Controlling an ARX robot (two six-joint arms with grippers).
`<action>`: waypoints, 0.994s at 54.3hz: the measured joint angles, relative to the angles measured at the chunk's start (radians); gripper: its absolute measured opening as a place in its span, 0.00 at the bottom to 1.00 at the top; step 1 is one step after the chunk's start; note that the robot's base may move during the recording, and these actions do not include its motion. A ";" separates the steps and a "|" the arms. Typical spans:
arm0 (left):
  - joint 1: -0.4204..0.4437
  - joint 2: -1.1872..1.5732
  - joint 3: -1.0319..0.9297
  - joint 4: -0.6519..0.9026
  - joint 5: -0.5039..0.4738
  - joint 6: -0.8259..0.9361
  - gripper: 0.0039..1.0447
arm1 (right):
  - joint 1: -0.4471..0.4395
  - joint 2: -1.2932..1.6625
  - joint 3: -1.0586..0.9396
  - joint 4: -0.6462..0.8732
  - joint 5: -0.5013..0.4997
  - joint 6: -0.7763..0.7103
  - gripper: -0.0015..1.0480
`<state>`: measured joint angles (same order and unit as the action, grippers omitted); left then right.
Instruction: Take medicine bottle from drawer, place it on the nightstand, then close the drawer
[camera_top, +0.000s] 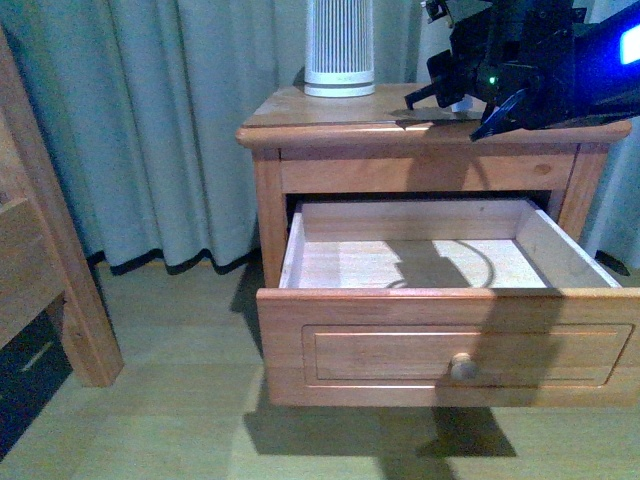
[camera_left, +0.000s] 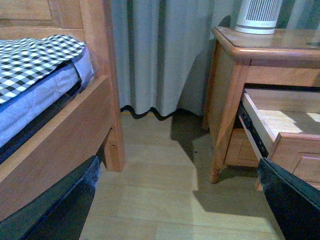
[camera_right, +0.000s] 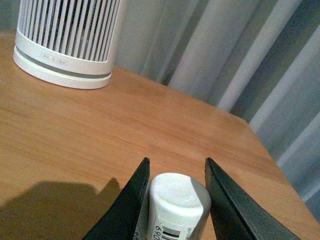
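My right gripper (camera_right: 177, 172) is shut on the medicine bottle (camera_right: 177, 200), a small white cylinder with a barcode label, held over the nightstand's top (camera_right: 125, 130). In the front view the right gripper (camera_top: 450, 95) is at the right rear of the nightstand (camera_top: 340, 125); the bottle is partly hidden by it there. The upper drawer (camera_top: 450, 345) stands pulled out, its pale interior (camera_top: 400, 262) bare, its round knob (camera_top: 461, 367) at the front. My left gripper (camera_left: 185, 200) is open and empty, low over the floor to the left of the nightstand (camera_left: 235, 75).
A ribbed white cylinder (camera_top: 339, 50) stands at the back of the nightstand top, also in the right wrist view (camera_right: 67, 42). Grey curtains (camera_top: 170, 120) hang behind. A wooden bed frame (camera_left: 95, 115) with checked bedding (camera_left: 30, 60) stands to the left.
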<state>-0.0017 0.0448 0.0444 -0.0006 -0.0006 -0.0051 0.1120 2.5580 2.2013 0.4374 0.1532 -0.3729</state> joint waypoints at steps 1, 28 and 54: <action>0.000 0.000 0.000 0.000 0.000 0.000 0.94 | 0.000 0.000 -0.002 0.005 0.000 0.006 0.33; 0.000 0.000 0.000 0.000 0.000 0.000 0.94 | -0.015 -0.228 -0.215 0.153 -0.050 0.108 1.00; 0.000 0.000 0.000 0.000 0.000 0.000 0.94 | -0.027 -0.970 -1.154 0.040 -0.195 0.461 1.00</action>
<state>-0.0017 0.0448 0.0444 -0.0006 -0.0006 -0.0051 0.0845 1.5875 1.0477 0.4774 -0.0414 0.0879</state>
